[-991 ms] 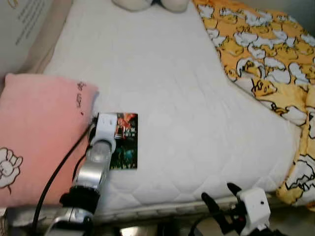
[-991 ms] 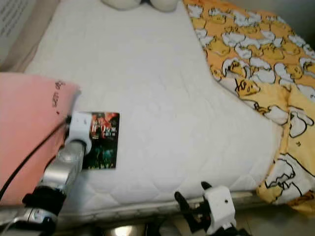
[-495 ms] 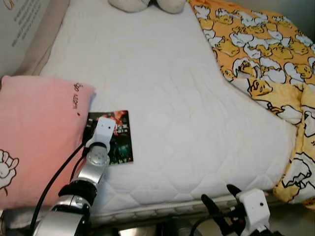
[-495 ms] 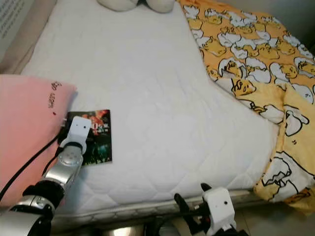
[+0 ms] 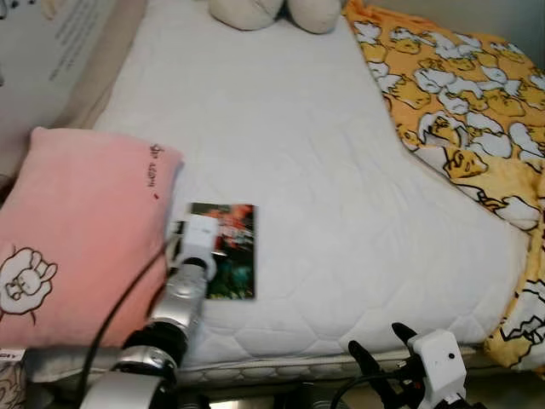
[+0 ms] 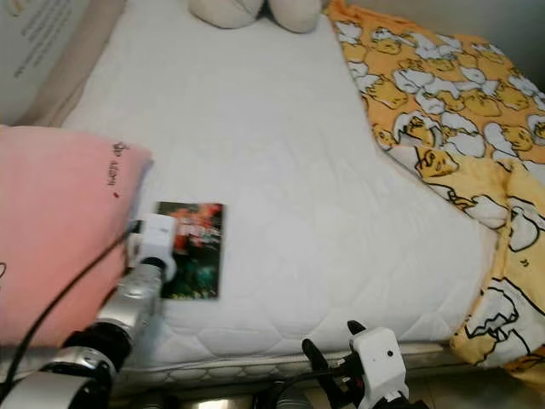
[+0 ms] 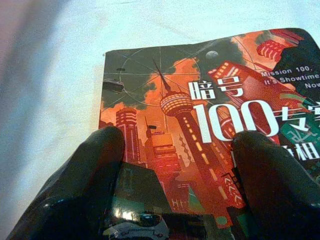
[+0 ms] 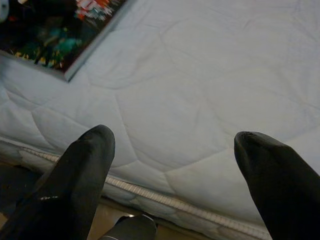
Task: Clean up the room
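One book [image 5: 226, 251] lies flat on the white quilted mattress [image 5: 324, 170], near the foot edge and just beside one pink pillow [image 5: 72, 230]. Your left gripper [image 7: 177, 165] is down over the book's left side; the wrist view shows both black fingers [image 7: 95, 175] spread wide across the cover, one toward each side, resting on or just above it. You cannot tell from these pictures whether the tips actually press the cover. Cover art: orange-red city towers, white characters and "100".

One black cable [image 5: 119, 298] runs along the left arm, crossing the pillow's lower corner.

Your right gripper [image 5: 379, 358] hangs low off the foot of the bed, fingers wide apart with nothing between them. Its wrist camera looks at the mattress edge and piping [image 8: 150, 192], with the book's corner [image 8: 60, 30] at the far side.

One orange blanket with a white-and-yellow cartoon print [image 5: 460, 111] covers the right side of the bed and drapes over the corner. Two pale plush shapes [image 5: 277, 13] sit at the head end, touching each other. One pale board with print [image 5: 60, 51] leans along the left side, beyond the pillow.

Pillow edge stands right against the book's left side; open mattress on its other sides.
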Robot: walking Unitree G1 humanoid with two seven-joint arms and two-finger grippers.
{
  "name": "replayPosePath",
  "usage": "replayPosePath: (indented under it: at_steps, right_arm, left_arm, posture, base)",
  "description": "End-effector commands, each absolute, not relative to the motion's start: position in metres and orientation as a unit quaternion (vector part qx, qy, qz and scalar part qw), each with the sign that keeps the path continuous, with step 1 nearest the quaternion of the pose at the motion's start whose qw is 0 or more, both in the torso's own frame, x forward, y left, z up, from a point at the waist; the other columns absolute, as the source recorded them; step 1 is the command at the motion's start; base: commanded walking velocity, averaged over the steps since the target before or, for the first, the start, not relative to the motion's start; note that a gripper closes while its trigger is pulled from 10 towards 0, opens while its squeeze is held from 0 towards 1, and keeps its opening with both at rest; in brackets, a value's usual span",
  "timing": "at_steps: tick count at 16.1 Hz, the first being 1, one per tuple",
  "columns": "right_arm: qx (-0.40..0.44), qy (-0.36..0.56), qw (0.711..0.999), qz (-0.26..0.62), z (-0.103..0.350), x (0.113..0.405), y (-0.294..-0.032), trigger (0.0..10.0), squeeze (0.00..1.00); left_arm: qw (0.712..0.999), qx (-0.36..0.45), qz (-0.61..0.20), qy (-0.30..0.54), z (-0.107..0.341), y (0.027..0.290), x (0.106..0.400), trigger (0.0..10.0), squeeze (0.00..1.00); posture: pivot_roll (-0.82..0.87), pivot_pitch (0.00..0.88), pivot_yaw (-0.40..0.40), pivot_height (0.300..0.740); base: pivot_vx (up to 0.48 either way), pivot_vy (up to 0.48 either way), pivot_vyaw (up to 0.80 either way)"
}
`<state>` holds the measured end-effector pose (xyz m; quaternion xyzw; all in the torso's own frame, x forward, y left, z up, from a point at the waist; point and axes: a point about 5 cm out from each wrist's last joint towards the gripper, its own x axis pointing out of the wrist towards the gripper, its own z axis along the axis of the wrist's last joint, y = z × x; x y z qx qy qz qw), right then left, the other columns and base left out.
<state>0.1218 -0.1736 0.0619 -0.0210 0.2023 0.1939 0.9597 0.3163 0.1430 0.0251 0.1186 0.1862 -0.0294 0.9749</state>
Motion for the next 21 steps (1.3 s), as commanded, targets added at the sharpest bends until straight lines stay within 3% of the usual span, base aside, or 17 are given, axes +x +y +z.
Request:
replayPosePath:
  at_steps: [1, 5, 8, 10, 12, 17, 21]
  right_arm:
    - [-0.032, 0.207, 0.959, 0.191, 0.06, 0.12, -0.179, 10.0, 0.0]
    - [-0.031, 0.207, 0.959, 0.192, 0.059, 0.12, -0.177, 10.0, 0.0]
    - [-0.032, 0.207, 0.959, 0.194, 0.058, 0.122, -0.176, 10.0, 0.0]
    - [-0.032, 0.206, 0.959, 0.193, 0.058, 0.122, -0.177, 10.0, 0.0]
    - [-0.032, 0.207, 0.959, 0.192, 0.058, 0.121, -0.177, 10.0, 0.0]
    - [-0.033, 0.208, 0.959, 0.191, 0.056, 0.121, -0.178, 10.0, 0.0]
    - [-0.033, 0.21, 0.958, 0.194, 0.056, 0.12, -0.178, 10.0, 0.0]
  left_arm:
    - [0.963, 0.137, -0.066, 0.22, 0.008, 0.133, 0.303, 10.0, 0.0]
    - [0.95, 0.149, -0.047, 0.269, -0.005, 0.158, 0.293, 10.0, 0.0]
    - [0.943, 0.114, 0.036, 0.311, -0.009, 0.184, 0.29, 10.0, 0.0]
    - [0.956, 0.086, 0.056, 0.274, 0.002, 0.189, 0.299, 10.0, 0.0]
    - [0.969, 0.107, 0.056, 0.215, 0.019, 0.189, 0.31, 10.0, 0.0]
    - [0.971, 0.154, 0.053, 0.173, 0.025, 0.187, 0.311, 10.0, 0.0]
    - [0.982, 0.131, 0.055, 0.126, 0.038, 0.182, 0.314, 10.0, 0.0]
  posture:
    - [-0.17, 0.125, -0.131, 0.74]
    - [-0.16, 0.124, -0.128, 0.74]
    - [-0.16, 0.12, -0.127, 0.74]
    - [-0.16, 0.118, -0.125, 0.74]
    - [-0.16, 0.118, -0.124, 0.74]
    - [-0.16, 0.118, -0.12, 0.74]
    - [-0.15, 0.118, -0.123, 0.74]
  base:
    - [0.0, 0.0, 0.0]
    - [0.0, 0.0, 0.0]
    - [0.0, 0.0, 0.0]
    - [0.0, 0.0, 0.0]
    - [0.0, 0.0, 0.0]
    - [0.0, 0.0, 0.0]
    - [0.0, 0.0, 0.0]
